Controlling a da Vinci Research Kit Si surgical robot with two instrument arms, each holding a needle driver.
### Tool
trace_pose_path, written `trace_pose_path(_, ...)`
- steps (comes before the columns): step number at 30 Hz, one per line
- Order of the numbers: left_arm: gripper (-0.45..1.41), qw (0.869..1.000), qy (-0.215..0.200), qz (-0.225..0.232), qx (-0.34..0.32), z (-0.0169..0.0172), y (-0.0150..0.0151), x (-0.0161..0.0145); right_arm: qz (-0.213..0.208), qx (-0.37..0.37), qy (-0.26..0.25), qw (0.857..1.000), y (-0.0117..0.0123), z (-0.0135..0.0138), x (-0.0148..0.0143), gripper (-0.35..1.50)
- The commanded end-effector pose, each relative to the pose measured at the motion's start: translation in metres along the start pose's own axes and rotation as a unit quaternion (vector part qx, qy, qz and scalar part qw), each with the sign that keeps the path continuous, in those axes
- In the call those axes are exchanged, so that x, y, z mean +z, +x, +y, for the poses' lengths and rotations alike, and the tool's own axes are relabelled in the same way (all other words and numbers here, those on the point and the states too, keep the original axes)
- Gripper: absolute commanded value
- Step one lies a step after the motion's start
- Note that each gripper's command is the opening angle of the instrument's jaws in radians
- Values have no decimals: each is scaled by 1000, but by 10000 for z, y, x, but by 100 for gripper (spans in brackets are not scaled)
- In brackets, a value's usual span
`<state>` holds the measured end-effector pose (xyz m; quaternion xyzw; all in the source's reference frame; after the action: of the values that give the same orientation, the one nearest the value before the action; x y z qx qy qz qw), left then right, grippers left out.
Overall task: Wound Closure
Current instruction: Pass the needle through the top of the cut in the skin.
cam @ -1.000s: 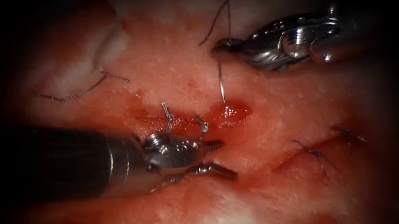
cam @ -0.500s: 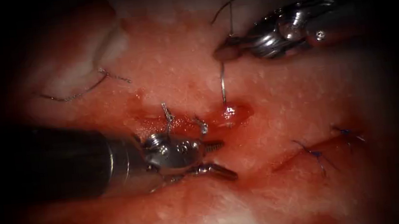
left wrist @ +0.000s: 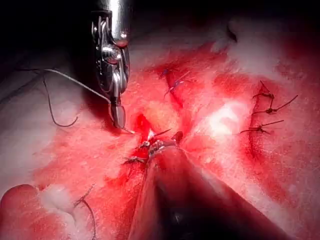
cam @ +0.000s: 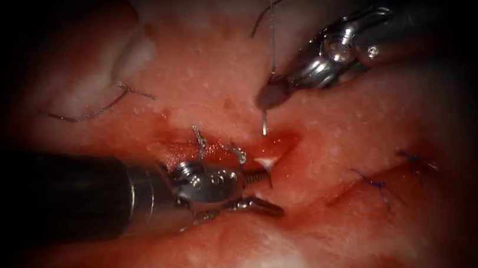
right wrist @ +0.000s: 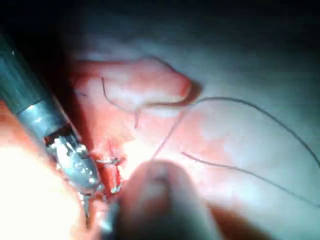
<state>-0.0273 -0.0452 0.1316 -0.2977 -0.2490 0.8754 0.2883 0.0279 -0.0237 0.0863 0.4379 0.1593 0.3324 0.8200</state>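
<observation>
Endoscope view shows the right tool clamped on the needle near its upper end, the tip driven through the tissue at the red-wet cut and out on its lower side, thread rising from the jaws, while the left tool, below the cut, stands open and holds nothing.
</observation>
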Motion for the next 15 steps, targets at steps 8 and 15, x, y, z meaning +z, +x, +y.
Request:
trace_pose_path(8,61,1000,0,-5,14,3,-1,8,81,-29,10,996,6,-6,-11,41)
trace_pose_path(15,61,1000,-1,-5,16,5,1,6,158,-207,-68,963,4,10,-19,130)
